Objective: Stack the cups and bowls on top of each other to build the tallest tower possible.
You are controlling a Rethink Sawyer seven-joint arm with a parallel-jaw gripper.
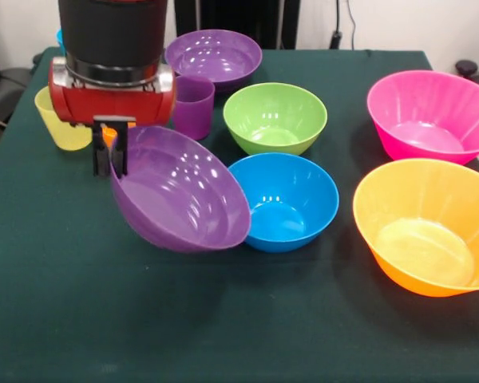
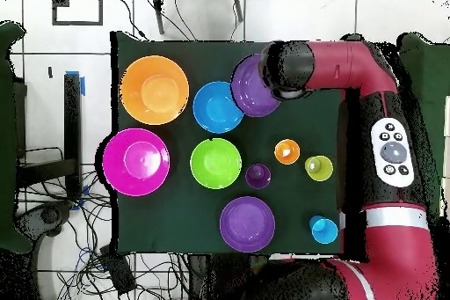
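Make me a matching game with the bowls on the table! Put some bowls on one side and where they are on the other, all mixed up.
Bowls:
1. tilted purple bowl
2. blue bowl
3. green bowl
4. pink bowl

Places:
A. flat on the cloth, right next to the orange bowl
B. held up by its rim in the gripper
C. between the purple cup and the pink bowl
D. just beside the tilted bowl, flat on the table

Pairs: 1-B, 2-D, 3-C, 4-A
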